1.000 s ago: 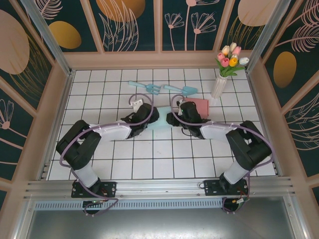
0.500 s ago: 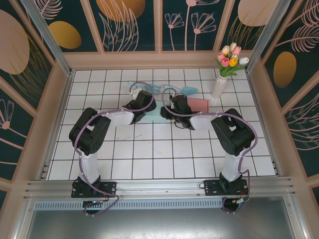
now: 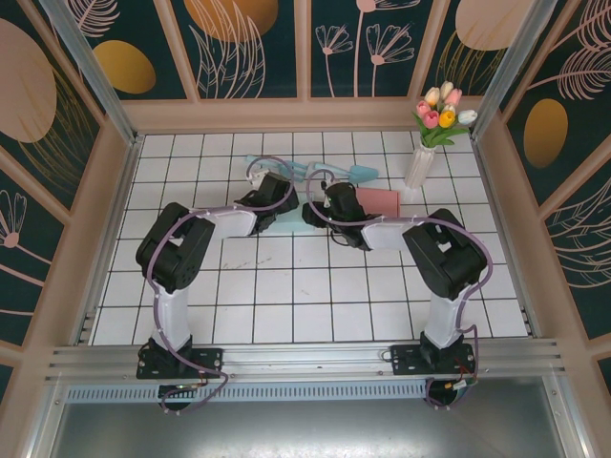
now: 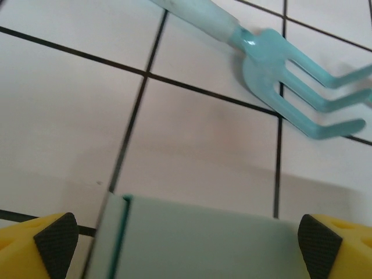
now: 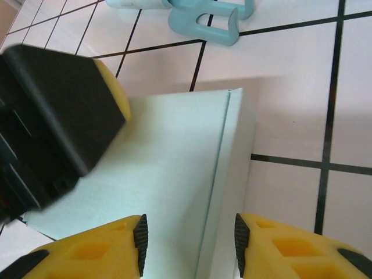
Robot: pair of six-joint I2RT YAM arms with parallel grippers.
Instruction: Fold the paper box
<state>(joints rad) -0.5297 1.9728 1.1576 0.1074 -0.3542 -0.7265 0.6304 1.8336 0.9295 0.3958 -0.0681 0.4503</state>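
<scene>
- The paper box (image 5: 174, 151) lies on the bench (image 3: 286, 305) between both hands, near the teal fork (image 4: 290, 81).
- The left hand (image 4: 186, 238) gapes wide, straddling the box and gripping nothing.
- The right hand (image 5: 190, 244) is partly open over the box's edge.
</scene>
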